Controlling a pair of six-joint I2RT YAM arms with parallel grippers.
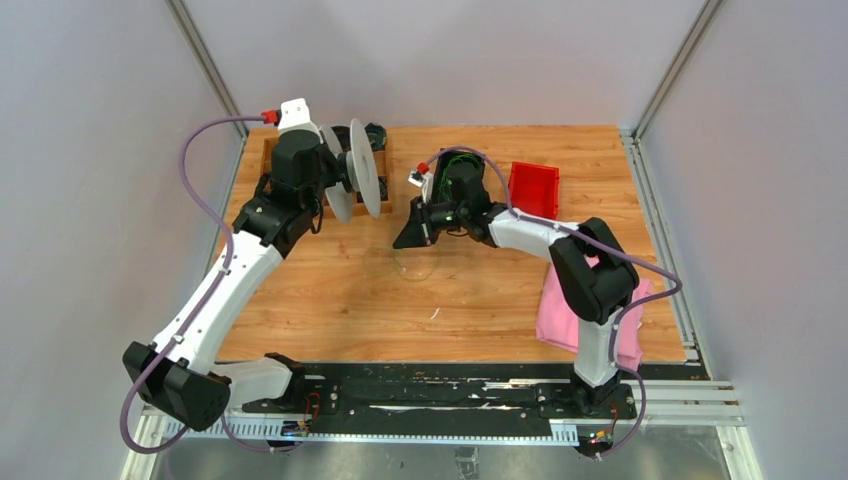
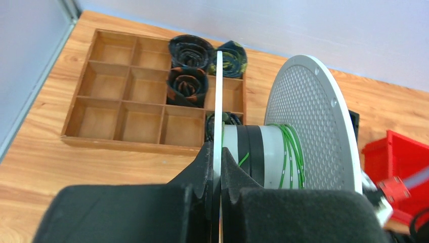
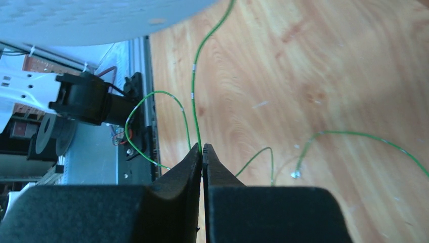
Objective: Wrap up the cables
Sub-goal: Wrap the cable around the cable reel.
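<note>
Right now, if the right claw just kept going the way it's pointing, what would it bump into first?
Probably the grey spool. The right gripper, shut on a green cable, points toward the spool's flange that fills the top of its wrist view. Depth is hard to judge, so it might pass below the flange.

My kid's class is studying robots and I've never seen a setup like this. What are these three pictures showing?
Two robot arms are bolted to a wooden table. One picture looks down from above; the other two come from cameras on each wrist. The left gripper is shut on the rim of a grey spool already carrying some green cable. The right gripper pinches a thin green cable running up toward the spool. Also on the table: a wooden divided tray, a red bin and a pink cloth.
</note>
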